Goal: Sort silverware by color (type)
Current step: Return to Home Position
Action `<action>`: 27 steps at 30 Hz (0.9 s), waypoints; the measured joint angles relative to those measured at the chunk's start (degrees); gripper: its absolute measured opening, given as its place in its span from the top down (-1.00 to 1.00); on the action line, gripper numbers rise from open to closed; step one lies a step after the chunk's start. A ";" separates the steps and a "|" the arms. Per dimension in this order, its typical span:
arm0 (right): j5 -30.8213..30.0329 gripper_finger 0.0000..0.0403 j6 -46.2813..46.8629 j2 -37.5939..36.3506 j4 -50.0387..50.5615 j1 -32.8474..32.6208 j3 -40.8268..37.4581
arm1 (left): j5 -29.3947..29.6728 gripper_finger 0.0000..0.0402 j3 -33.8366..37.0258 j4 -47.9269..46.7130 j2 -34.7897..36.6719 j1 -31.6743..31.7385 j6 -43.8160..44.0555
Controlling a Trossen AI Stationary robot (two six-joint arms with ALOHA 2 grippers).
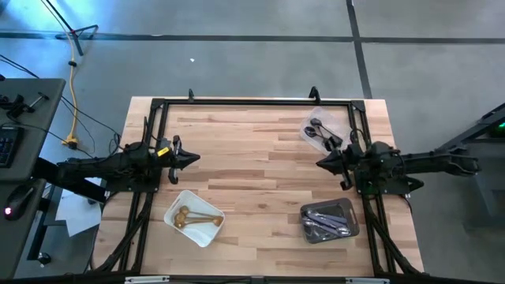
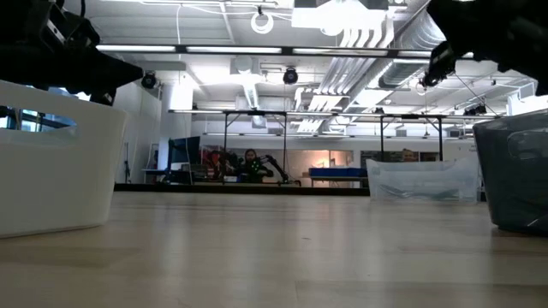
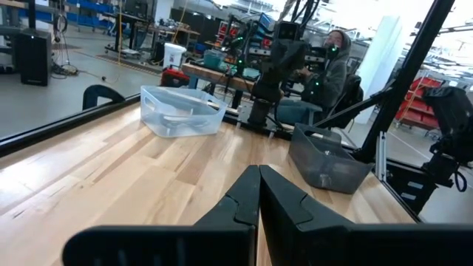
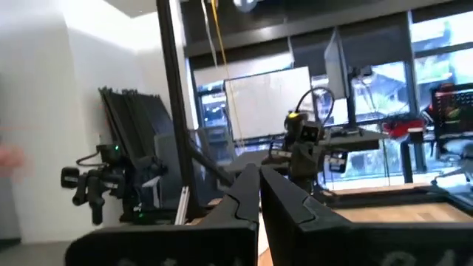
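The gold spoons (image 1: 192,216) lie heaped in the white bin (image 1: 207,235) at 7 o'clock on the table (image 1: 252,150), seen from above. Silver pieces (image 1: 327,224) fill the grey bin (image 1: 309,211) at 5 o'clock, and dark utensils (image 1: 318,128) fill the clear bin (image 1: 308,136) at 1 o'clock. All look light, stiff and slick, so I would pinch across a handle's middle, not the bowl. The left gripper (image 1: 194,158) at 9 o'clock and the right gripper (image 1: 320,162) at 3 o'clock hover with fingers pressed together, holding nothing.

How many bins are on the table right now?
3, in the high view: white bin with gold spoons lower left, grey bin lower right, clear bin upper right.
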State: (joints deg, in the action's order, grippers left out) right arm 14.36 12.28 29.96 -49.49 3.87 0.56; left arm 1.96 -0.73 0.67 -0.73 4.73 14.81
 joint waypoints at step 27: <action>0.93 1.00 -7.57 -28.61 47.57 3.22 0.46 | 0.00 1.00 0.00 0.02 -0.04 0.02 0.00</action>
State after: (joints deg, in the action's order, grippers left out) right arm 15.29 4.71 1.35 -1.92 7.09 1.02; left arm 1.96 -0.73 0.69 -0.78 4.75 14.81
